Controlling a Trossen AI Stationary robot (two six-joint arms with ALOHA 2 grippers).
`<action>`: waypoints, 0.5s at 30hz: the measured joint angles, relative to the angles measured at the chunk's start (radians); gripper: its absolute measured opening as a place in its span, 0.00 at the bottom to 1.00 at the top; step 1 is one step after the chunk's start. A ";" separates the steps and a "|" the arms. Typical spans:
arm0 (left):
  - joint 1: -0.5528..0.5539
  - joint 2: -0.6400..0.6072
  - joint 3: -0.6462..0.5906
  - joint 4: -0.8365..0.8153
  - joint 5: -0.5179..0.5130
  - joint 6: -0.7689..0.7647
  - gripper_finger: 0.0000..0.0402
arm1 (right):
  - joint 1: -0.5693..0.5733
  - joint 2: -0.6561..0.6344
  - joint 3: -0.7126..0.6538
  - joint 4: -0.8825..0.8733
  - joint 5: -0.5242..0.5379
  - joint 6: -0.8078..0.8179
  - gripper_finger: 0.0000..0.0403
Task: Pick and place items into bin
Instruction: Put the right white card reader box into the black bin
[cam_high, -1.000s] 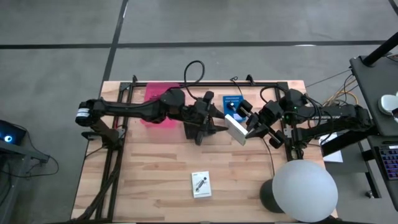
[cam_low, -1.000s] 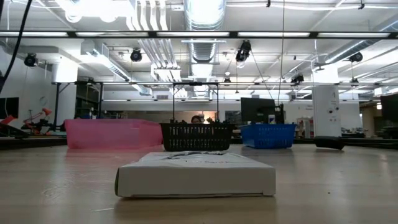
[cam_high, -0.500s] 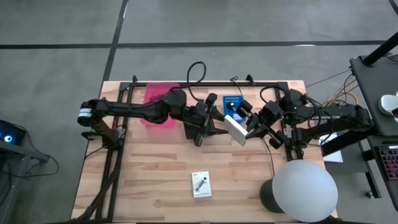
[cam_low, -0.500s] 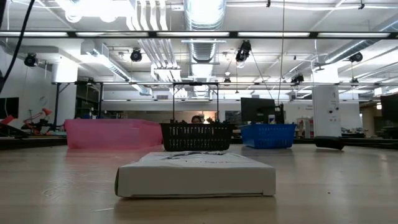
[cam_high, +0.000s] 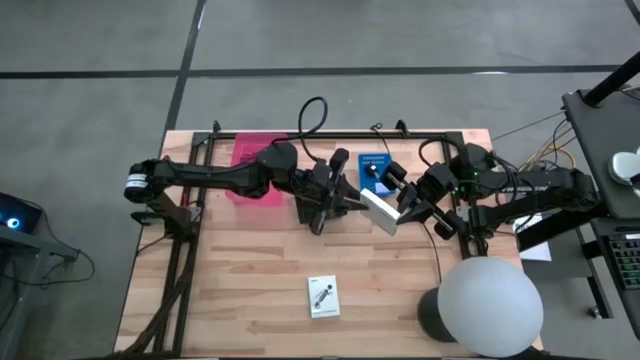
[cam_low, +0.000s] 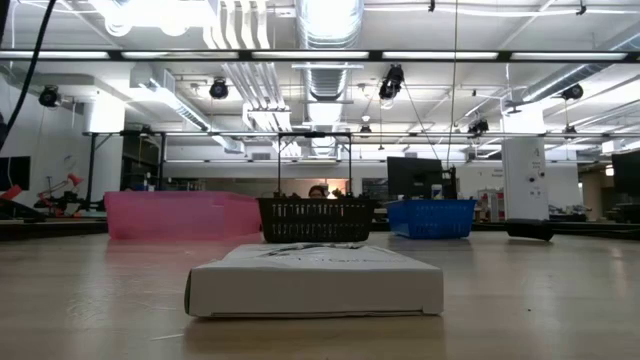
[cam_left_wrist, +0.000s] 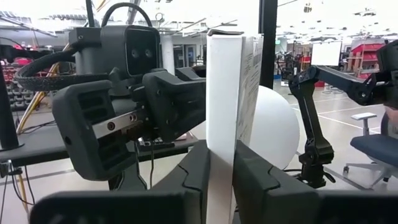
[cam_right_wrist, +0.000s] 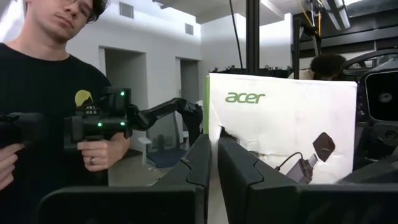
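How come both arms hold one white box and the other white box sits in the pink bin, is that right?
Not quite: the other white box lies on the wooden table, outside the pink bin, as the high view shows.

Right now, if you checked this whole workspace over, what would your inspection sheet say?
Surface: wooden table, bare across most of the front.
Job's things: large white acer box held in the air between both arms; small white packet lying flat near the front edge.
Bins: pink bin, black basket and blue bin along the back.
Clutter: white globe at the front right corner.
Pincers: left pincer and right pincer each appear to be clamped on the acer box, at opposite ends.
Cables: black loop at the back edge.
Surroundings: a person holding a dark handheld device; workshop beyond.
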 joint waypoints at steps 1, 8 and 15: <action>0.003 0.000 0.000 0.002 0.002 0.000 0.07 | 0.000 0.000 0.000 0.000 0.000 0.000 0.03; 0.012 -0.005 0.002 -0.002 0.004 -0.003 0.09 | -0.001 -0.006 0.000 -0.013 0.003 0.017 0.06; 0.013 -0.047 0.002 -0.086 0.008 -0.008 0.09 | -0.014 -0.041 0.001 -0.160 0.009 0.019 0.17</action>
